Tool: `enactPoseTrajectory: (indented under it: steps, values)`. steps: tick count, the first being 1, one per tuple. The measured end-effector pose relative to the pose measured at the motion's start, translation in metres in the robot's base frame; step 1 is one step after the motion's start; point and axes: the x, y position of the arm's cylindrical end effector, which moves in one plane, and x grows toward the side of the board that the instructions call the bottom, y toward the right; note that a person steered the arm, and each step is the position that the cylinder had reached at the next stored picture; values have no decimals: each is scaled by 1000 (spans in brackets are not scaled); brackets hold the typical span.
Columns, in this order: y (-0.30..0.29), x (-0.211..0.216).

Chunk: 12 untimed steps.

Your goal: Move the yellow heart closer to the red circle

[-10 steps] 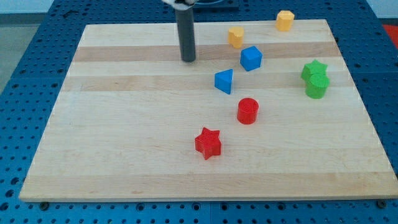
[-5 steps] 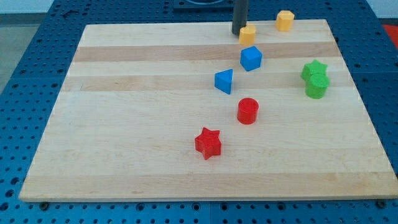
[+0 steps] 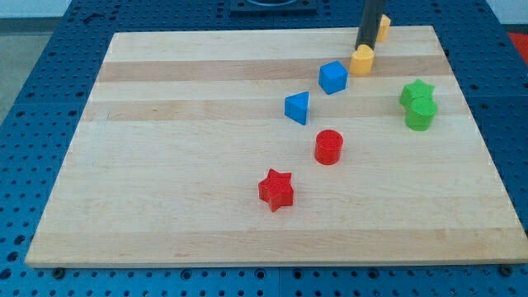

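Your rod carries no claw, and my tip (image 3: pixel 363 48) sits apparently touching the yellow heart (image 3: pixel 361 60) in the upper right; push off-centre and it may slip past the blue cube (image 3: pixel 333 77), missing the red circle (image 3: pixel 328 147).

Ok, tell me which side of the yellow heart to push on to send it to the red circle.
Push the yellow heart's top side, slightly to the view's right: the red circle lies below and a little left. My tip sits there; the blue cube flanks the path.
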Motion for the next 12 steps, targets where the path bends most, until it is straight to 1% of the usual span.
enactPoseTrajectory:
  steps: [3, 4, 5, 6, 8, 10, 11, 12]
  values:
    - [1, 70]
    - [-8, 78]
    - [-18, 60]
    - [-35, 62]
    - [-38, 102]
    - [-38, 159]
    - [-64, 160]
    - [-68, 165]
